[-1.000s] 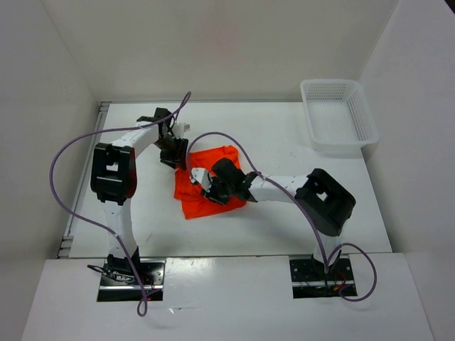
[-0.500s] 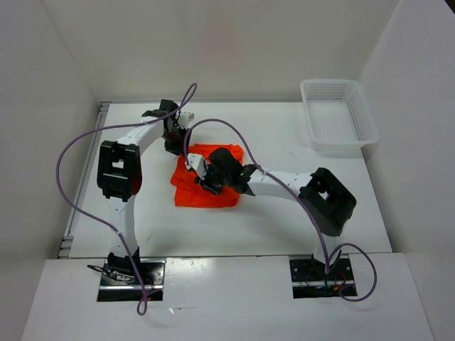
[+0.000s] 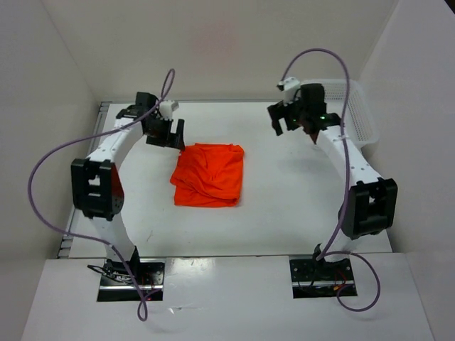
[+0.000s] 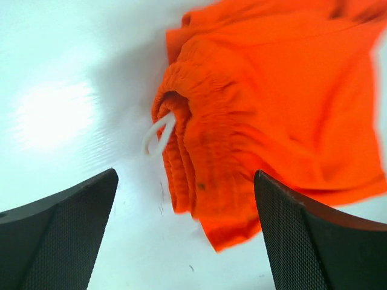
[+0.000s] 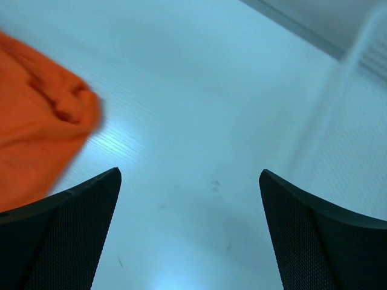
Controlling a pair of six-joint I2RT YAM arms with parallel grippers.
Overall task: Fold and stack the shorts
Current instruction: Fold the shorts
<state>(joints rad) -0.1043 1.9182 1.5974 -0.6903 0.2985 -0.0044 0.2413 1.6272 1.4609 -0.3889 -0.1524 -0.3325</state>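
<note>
From above, the shorts [image 3: 208, 175] are seen folded into a compact bundle mid-table. The left gripper [image 3: 165, 133] is held just beside their far-left corner. The right gripper [image 3: 293, 122] is held well apart by the basket [image 3: 364, 122], probably to leave the fold undisturbed.

In the left wrist view, the jaws are spread wide and empty above the drawstring [image 4: 158, 134].

In the right wrist view, the jaws are likewise spread, empty, over bare table [image 5: 193, 151].
</note>
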